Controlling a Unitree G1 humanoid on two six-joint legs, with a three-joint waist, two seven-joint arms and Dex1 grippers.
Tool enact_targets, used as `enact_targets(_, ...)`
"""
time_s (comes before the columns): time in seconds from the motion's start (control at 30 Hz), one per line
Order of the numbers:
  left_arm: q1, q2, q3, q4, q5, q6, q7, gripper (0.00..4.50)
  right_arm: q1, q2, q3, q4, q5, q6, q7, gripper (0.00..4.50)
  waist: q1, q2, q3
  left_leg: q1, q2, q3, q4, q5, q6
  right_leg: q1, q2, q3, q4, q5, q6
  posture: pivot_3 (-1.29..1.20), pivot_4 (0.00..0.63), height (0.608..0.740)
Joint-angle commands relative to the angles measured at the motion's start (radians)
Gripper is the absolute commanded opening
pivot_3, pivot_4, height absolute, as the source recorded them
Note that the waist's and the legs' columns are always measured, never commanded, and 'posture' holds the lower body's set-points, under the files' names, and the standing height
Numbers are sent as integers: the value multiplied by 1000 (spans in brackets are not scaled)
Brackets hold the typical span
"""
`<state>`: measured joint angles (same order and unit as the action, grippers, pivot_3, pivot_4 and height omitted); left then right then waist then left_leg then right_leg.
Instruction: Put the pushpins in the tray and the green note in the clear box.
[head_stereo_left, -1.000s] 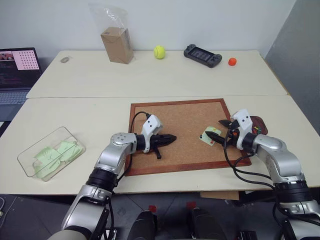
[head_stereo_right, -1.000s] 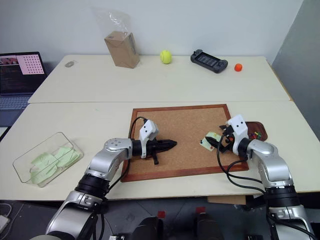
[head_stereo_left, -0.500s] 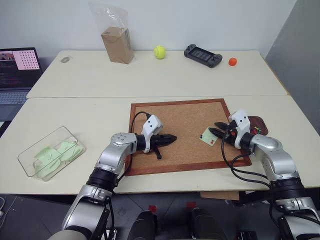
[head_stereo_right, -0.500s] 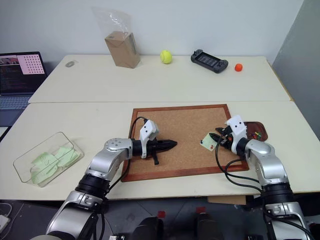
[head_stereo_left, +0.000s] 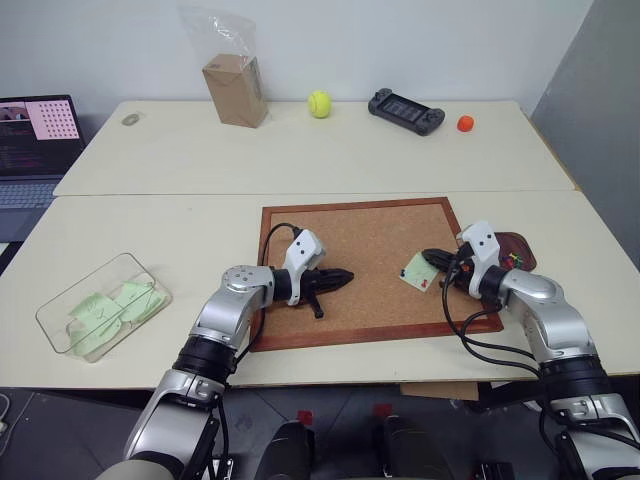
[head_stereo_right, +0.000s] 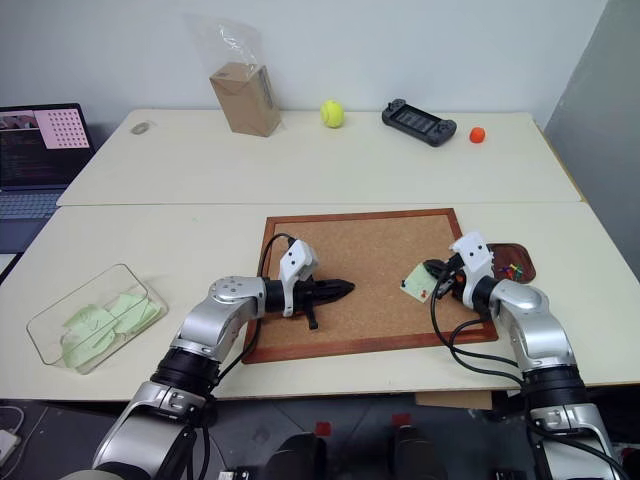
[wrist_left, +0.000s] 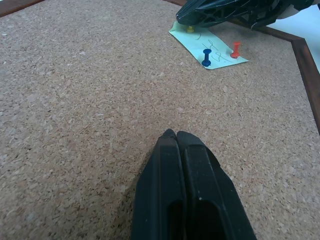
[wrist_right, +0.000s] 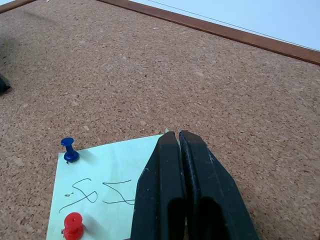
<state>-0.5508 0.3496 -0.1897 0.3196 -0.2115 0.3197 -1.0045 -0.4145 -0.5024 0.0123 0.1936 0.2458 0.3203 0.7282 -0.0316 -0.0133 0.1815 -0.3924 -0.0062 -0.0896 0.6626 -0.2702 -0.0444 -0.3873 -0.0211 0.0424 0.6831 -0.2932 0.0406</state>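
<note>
Jaws shut, right gripper (wrist_right: 178, 136) over green note (wrist_right: 107, 187) beside blue pushpin (wrist_right: 69, 150).

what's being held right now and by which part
Right gripper holds nothing, shut by the yellow pushpin at the green note's corner; left gripper holds nothing.

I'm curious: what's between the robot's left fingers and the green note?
Just bare corkboard. The left wrist view shows nothing between the left gripper and the green note.
</note>
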Motion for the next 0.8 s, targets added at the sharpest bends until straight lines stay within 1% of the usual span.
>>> enact_targets(0.03, -4, -2, -9, 0, 15, -6, 5, 0, -23, -1, -44, -30, 46, 29, 19, 12, 0, 0, 0, 0, 0, 0, 0, 0, 0, 0, 0, 0, 0, 0, 0, 0, 150, 740)
enact_targets(0.2, -6, -9, -6, 1, 9, 5, 12, 0, -29, -7, -71, -43, 79, 55, 22, 12, 0, 0, 0, 0, 0, 0, 0, 0, 0, 0, 0, 0, 0, 0, 0, 0, 150, 740)
enact_targets(0.8, -1, -19, -13, 10, 21, 0, 20, 0, -29, -29, -97, -105, 91, 78, 9, 12, 0, 0, 0, 0, 0, 0, 0, 0, 0, 0, -1, 0, 0, 0, 0, 0, 150, 740)
